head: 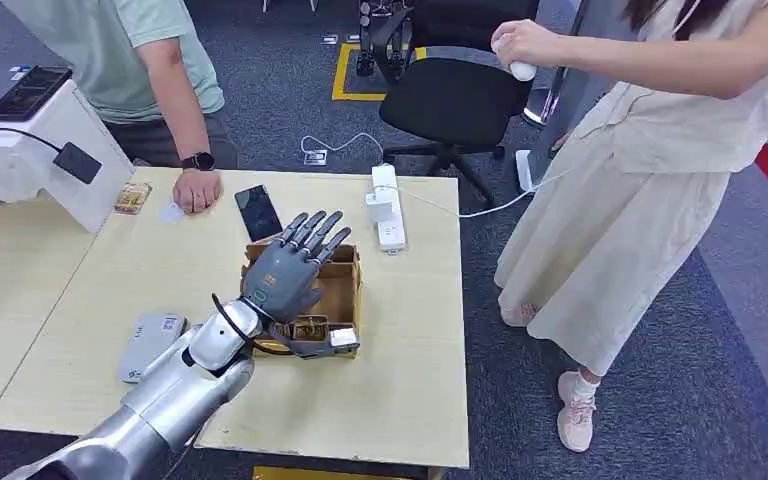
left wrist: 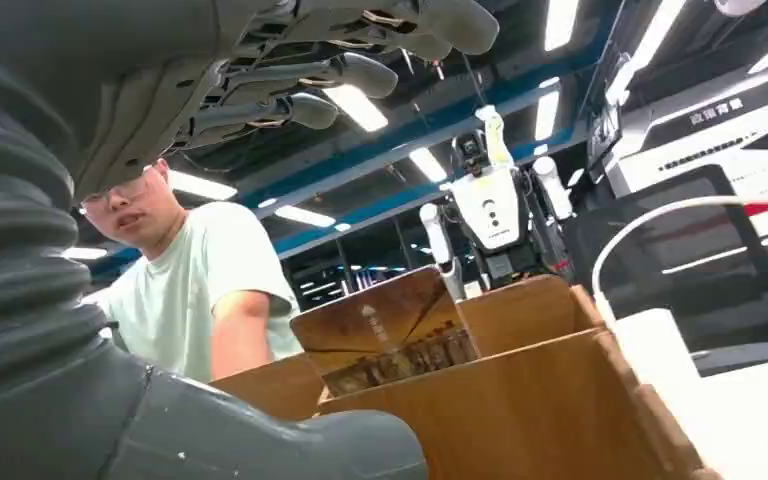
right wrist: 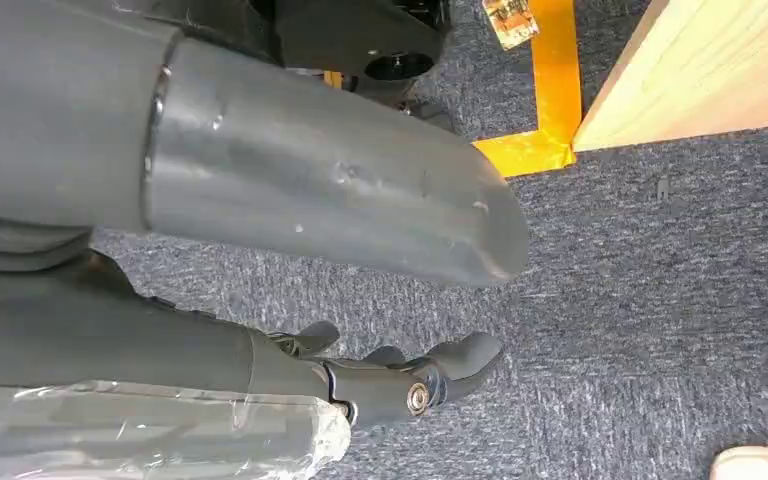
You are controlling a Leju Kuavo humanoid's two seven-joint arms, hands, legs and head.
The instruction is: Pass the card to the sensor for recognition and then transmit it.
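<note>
- Here, the left hand (head: 282, 280) hovers over a brown cardboard box (head: 345, 290) on the counter (head: 400, 380), palm down, its fingers (head: 310, 232) spread and nearly straight, holding nothing.
- In the left wrist view a brown card (left wrist: 385, 325) stands tilted inside the box, beneath the fingers and apart from them.
- The thumb (head: 325, 345) reaches along the box's near edge; whether it touches the box I cannot tell.
- Just beyond the fingertips a dark phone (head: 258, 211) lies flat on the counter.
- Past that, a person's hand (head: 197, 189) with a wristwatch rests on the counter.
- Off to the fingers' left stands a white sensor terminal (head: 45, 150).
- A white power strip (head: 388, 207) lies to the fingers' right.
- The right hand (right wrist: 360, 300) hangs above grey carpet (right wrist: 660, 300), fingers open and nearly straight, gripping nothing.
</note>
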